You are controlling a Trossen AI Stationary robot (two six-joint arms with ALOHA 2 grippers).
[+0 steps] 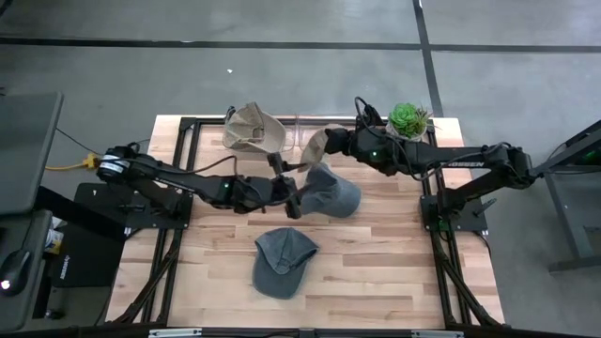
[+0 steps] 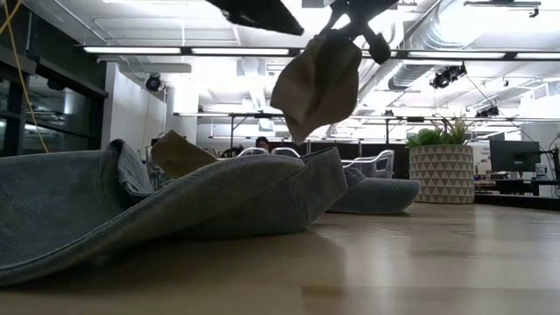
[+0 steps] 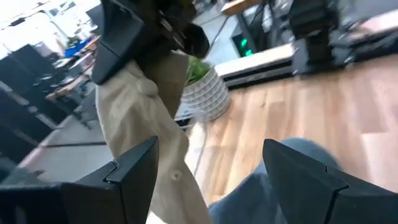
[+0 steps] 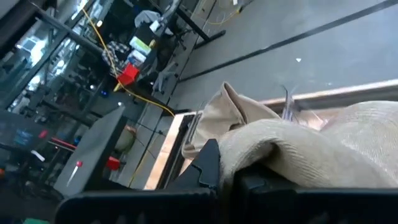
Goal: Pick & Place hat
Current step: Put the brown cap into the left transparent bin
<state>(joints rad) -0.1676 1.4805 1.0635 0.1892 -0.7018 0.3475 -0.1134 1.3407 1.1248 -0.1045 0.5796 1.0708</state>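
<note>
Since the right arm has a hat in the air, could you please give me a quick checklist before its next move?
1. Right gripper shut on the beige hat: ok.
2. Beige hat lifted clear of the table: ok.
3. Left gripper open, holding nothing: ok.
4. Left gripper clear of the hanging hat: not ok, it sits close beside it.
5. Other beige hat and two grey hats resting on the table: ok.
6. Drop spot: cannot tell.
</note>
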